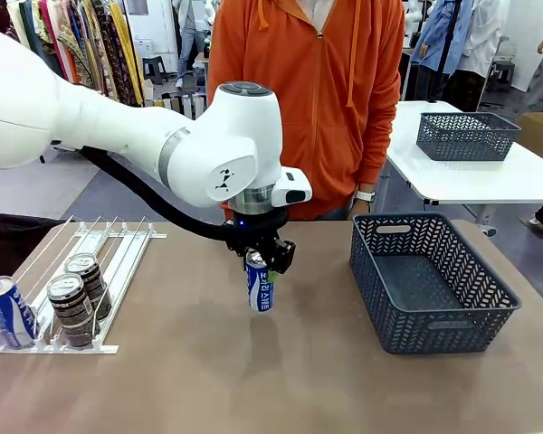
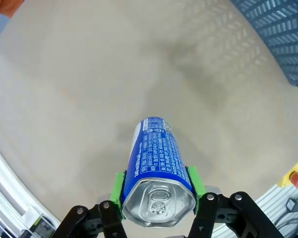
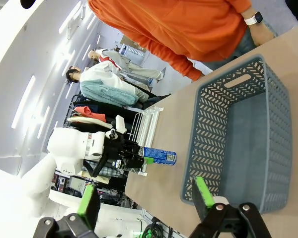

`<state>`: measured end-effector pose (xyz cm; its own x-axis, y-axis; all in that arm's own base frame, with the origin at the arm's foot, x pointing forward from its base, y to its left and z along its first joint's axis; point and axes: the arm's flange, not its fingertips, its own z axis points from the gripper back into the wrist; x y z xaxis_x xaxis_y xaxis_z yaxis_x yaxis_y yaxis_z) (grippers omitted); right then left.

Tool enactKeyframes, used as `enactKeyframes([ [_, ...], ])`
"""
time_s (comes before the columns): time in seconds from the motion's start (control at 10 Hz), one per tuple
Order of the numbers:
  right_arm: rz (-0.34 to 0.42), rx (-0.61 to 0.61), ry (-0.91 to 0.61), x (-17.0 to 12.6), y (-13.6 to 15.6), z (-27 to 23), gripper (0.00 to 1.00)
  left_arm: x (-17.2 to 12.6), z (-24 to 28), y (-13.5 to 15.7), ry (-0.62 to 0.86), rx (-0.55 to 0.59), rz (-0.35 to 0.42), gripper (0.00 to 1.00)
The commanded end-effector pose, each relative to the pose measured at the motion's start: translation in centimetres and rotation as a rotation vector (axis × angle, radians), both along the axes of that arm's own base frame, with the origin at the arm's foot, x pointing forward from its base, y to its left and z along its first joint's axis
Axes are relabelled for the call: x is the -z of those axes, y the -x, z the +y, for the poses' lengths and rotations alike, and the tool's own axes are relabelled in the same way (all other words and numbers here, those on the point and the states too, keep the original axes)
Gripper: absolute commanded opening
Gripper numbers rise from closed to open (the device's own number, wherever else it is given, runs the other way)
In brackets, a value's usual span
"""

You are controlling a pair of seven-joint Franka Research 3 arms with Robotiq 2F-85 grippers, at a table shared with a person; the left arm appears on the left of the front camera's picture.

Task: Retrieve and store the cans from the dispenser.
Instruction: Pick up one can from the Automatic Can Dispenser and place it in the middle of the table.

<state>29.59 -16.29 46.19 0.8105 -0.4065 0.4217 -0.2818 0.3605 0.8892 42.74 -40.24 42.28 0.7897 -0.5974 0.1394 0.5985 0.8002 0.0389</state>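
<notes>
Blue-and-white can (image 1: 260, 284) is held upright over the tabletop (image 1: 208, 380), clamped near its silver top by the left gripper (image 1: 261, 260), midway between the dispenser (image 1: 131, 237), where three more cans (image 1: 72, 306) sit, and the grey basket (image 1: 434, 336), likely its destination; the right gripper (image 3: 146, 196) stands open.

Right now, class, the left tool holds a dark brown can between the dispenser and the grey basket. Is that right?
Not quite. The can in the left tool is blue and white, as the left wrist view shows. It is held between the dispenser and the grey basket.
</notes>
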Motion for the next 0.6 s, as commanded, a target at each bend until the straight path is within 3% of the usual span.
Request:
enactKeyframes([
  [0.0,-0.023,0.01,-0.02,-0.19,-0.35,0.14,1.0,-0.25,-0.25,-0.29,-0.027,0.007,-0.007,0.0],
  [0.2,-0.023,0.01,-0.02,-0.19,-0.35,0.14,1.0,-0.33,-0.17,-0.57,-0.024,0.004,0.0,0.0],
  [0.4,-0.023,0.01,-0.02,-0.19,-0.35,0.14,1.0,-0.31,-0.12,-0.64,-0.026,0.008,0.007,1.0],
  [0.5,-0.023,0.01,-0.02,-0.19,-0.35,0.14,1.0,-0.33,-0.07,-0.58,-0.026,0.007,0.002,1.0],
])
